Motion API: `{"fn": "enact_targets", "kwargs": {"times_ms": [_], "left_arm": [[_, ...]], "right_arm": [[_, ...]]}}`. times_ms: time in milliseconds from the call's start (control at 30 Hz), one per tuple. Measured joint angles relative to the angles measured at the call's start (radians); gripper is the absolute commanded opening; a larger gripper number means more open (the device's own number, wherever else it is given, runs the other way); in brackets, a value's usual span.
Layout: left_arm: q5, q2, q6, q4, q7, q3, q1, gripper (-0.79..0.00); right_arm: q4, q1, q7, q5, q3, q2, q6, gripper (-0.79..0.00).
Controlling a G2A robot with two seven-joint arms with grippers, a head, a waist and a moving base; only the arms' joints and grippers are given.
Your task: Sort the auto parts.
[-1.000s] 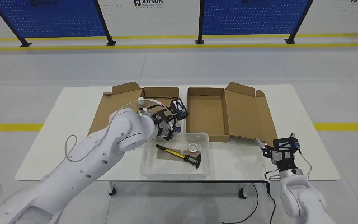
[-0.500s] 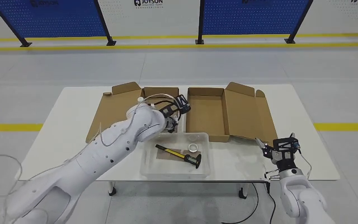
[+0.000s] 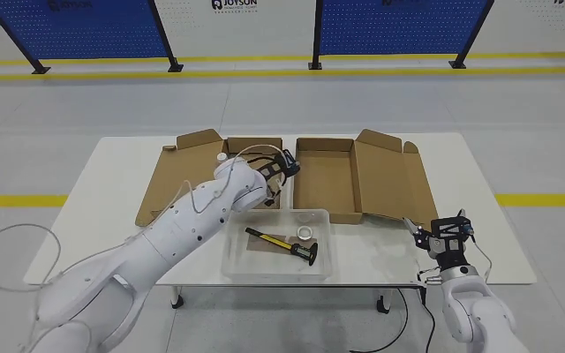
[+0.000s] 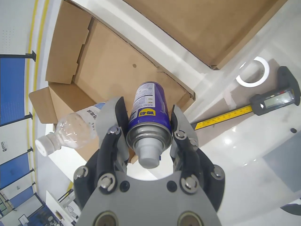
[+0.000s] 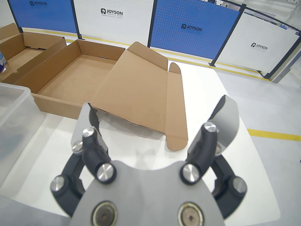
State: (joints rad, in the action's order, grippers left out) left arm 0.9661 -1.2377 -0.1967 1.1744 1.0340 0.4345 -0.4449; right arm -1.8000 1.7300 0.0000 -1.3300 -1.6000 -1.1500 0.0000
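Left tool [image 4: 147,109] is pinching the spray can [image 4: 148,92] above the cardboard box [image 4: 112,71] holding a water bottle [image 4: 70,130]; digital caliper [image 4: 258,104] and white ring [image 4: 254,75] are awaiting sorting. Right tool [image 5: 157,114] is sitting spread.

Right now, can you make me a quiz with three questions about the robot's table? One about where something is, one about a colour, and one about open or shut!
1. Where is the caliper?
A. on the floor
B. in the clear bin
C. in a cardboard box

2. What colour is the spray can?
A. blue
B. red
C. green

3. The right gripper is:
A. shut on a bottle
B. shut on nothing
C. open

Answers:
1 B, it lies on the bin's floor.
2 A, the left wrist view shows its blue body.
3 C, its jaws stand wide apart with nothing between them.
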Motion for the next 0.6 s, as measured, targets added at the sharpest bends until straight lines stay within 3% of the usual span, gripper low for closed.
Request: {"fn": "enact_targets", "kwargs": {"times_ms": [600], "left_arm": [[-0.014,-0.098,-0.042,-0.224,-0.031,-0.020,0.026,-0.785]], "right_arm": [[0.000,0.000,0.000,0.000,0.000,0.000,0.000,0.000]]}}
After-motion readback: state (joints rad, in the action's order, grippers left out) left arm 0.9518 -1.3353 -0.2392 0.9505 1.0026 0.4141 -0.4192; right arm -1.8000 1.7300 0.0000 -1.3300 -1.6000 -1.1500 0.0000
